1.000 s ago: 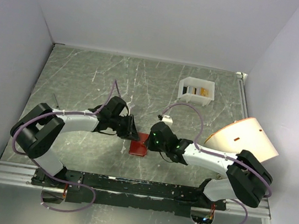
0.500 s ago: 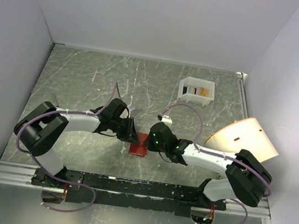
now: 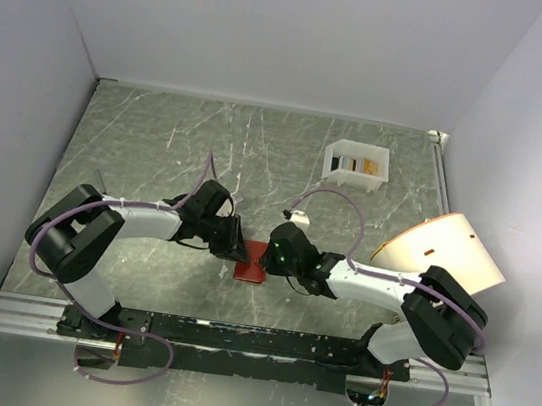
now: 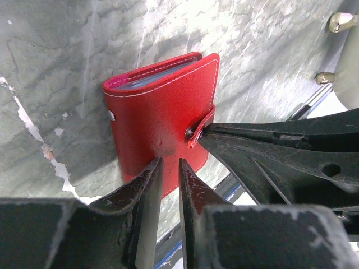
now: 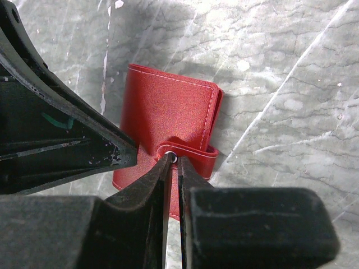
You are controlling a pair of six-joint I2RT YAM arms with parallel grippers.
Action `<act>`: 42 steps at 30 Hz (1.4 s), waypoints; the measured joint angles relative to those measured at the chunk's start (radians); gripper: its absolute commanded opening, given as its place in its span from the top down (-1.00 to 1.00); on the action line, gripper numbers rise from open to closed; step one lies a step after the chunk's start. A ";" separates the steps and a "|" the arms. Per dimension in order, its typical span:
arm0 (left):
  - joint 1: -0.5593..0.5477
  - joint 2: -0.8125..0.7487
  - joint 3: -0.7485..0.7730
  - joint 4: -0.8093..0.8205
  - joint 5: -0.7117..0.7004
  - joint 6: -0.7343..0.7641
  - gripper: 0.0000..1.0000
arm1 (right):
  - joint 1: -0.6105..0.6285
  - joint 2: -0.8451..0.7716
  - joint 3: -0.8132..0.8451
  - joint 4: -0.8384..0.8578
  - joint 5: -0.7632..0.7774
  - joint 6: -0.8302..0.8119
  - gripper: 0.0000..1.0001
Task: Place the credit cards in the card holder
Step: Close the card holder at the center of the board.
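Unsnapping wallet [image 4: 162, 120], closed, flat on table [image 3: 158, 147] right under both end effectors. Right end effector [image 5: 173, 162] clenched on snap tab [image 5: 193, 154]. Left end effector [image 4: 168, 165] slightly parted, empty, tips pressing wallet. Peel tab up slowly and keep wallet pinned.

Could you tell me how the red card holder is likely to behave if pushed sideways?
The card holder lies flat and closed, so it would probably slide on the smooth table rather than tip. Its stitched cover looks soft, so it may flex. The snap tab likely bends.
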 measured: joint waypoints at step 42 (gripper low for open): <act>0.000 0.001 -0.016 0.015 -0.002 0.003 0.42 | 0.001 0.062 0.067 -0.036 -0.003 -0.009 0.83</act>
